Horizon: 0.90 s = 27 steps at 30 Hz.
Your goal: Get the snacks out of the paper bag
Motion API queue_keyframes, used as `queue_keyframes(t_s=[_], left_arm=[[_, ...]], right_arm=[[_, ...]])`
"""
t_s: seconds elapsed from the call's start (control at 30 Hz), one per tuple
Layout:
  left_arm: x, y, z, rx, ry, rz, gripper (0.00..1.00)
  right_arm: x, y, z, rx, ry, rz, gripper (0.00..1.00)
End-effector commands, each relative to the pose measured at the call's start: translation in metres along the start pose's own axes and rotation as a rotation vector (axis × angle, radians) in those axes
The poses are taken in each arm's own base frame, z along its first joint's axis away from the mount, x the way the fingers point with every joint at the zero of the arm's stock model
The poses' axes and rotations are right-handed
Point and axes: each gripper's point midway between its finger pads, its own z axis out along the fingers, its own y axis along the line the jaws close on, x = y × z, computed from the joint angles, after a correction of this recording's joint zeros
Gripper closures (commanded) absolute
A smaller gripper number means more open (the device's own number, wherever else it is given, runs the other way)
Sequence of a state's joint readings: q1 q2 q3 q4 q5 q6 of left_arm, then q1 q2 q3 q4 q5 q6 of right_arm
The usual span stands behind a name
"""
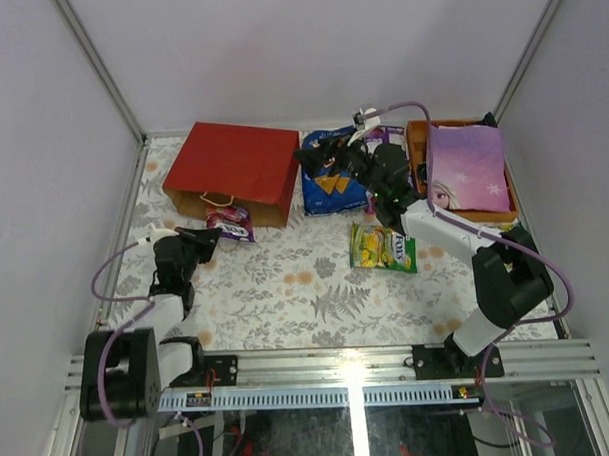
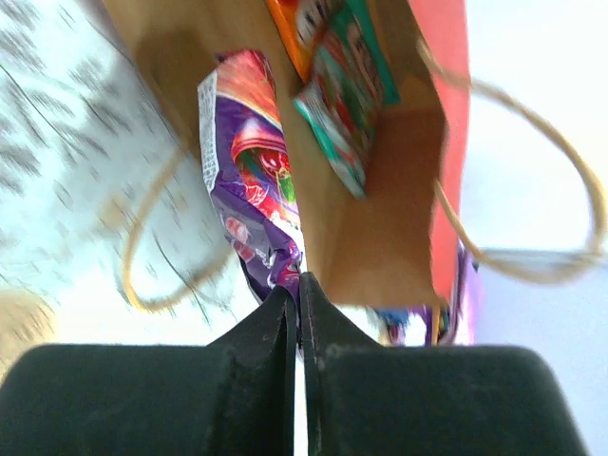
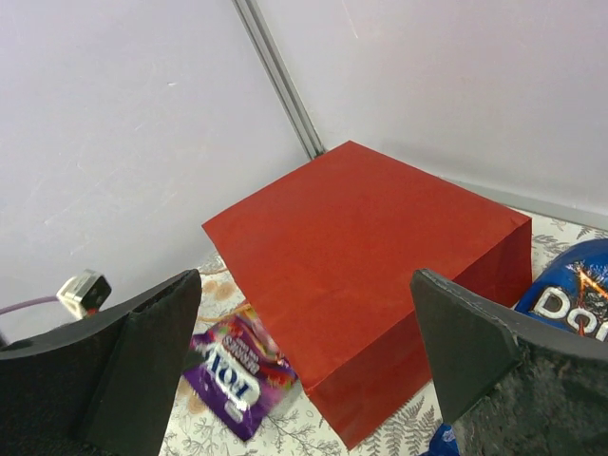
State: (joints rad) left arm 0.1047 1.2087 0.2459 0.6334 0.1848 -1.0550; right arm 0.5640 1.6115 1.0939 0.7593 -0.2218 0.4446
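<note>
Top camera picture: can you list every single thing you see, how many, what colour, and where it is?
paper bag: 1, red outside and brown inside, lying on its side at the far left
purple packet: 1, purple, at the bag's mouth
teal packet: 1, teal, inside the bag
Doritos bag: 1, blue, just right of the paper bag
yellow-green packet: 1, yellow-green, middle of the table
tray: 1, orange, far right
princess item: 1, lilac, flat on the tray
table: 1, white leafy pattern
left pincer: 1, black, shut on the purple packet
right pincer: 1, black, open above the Doritos bag
</note>
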Motion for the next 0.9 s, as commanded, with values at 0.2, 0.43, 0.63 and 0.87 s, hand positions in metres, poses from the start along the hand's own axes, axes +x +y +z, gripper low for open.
queue_keyframes(t_s=[0.2,0.43,0.63,0.87], left_arm=[[0.056,-0.048,-0.075,0.131,0.100,-0.007,1.00],[0.115,-0.040,-0.092,0.127,0.386,0.025,1.00],[0.169,-0.053,-0.089,0.146,0.537,0.102,1.00],[0.200,-0.171,-0.083,0.373,0.617,0.244,1.00]], right_arm=[[-0.040,0.026,-0.011,-0.041,-0.104,-0.024,0.01],[-0.040,0.030,-0.009,-0.051,-0.102,-0.021,0.01],[-0.038,0.030,-0.008,-0.050,-0.092,-0.031,0.01],[-0.043,0.030,-0.012,-0.037,-0.097,-0.057,0.00]])
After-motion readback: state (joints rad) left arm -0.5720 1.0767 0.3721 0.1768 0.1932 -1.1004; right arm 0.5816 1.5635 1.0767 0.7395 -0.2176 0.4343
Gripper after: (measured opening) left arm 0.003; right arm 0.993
